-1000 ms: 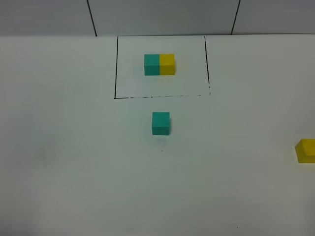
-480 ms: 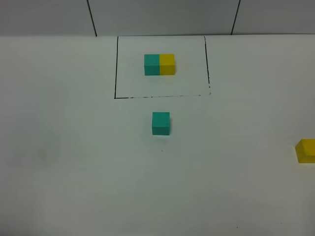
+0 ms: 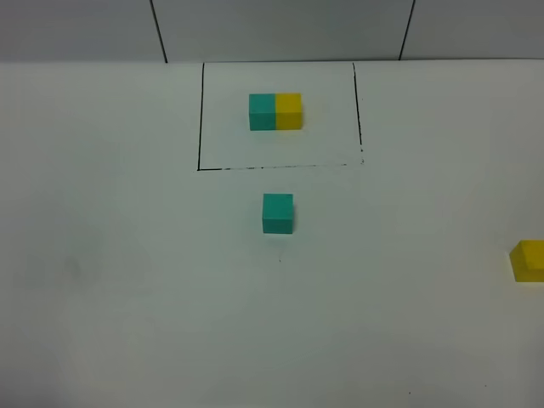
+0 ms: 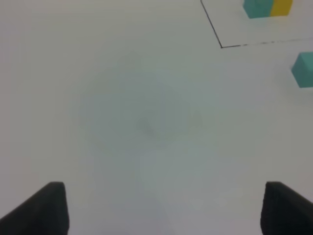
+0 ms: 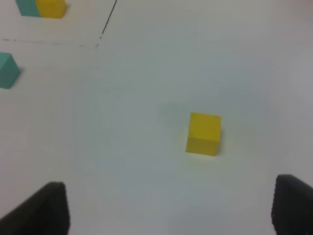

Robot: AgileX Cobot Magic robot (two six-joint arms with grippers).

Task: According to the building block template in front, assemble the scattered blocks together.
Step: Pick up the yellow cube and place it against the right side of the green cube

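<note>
The building block template (image 3: pixel 275 111), a teal and a yellow cube joined into a bar, sits inside a black drawn rectangle (image 3: pixel 201 119) at the back of the white table. A loose teal cube (image 3: pixel 278 212) rests just in front of that frame. A loose yellow cube (image 3: pixel 529 260) lies at the right edge of the exterior high view. Neither arm shows there. In the left wrist view the left gripper (image 4: pixel 164 208) stands open over bare table, the teal cube (image 4: pixel 303 69) far off. The right gripper (image 5: pixel 171 208) is open, with the yellow cube (image 5: pixel 204 133) ahead of its fingers.
The table top (image 3: pixel 127 280) is plain white. A grey wall with dark seams (image 3: pixel 159 30) runs behind its back edge. The template (image 4: pixel 268 8) and the frame's corner (image 4: pixel 221 46) show in the left wrist view, and the template (image 5: pixel 41 8) shows in the right wrist view.
</note>
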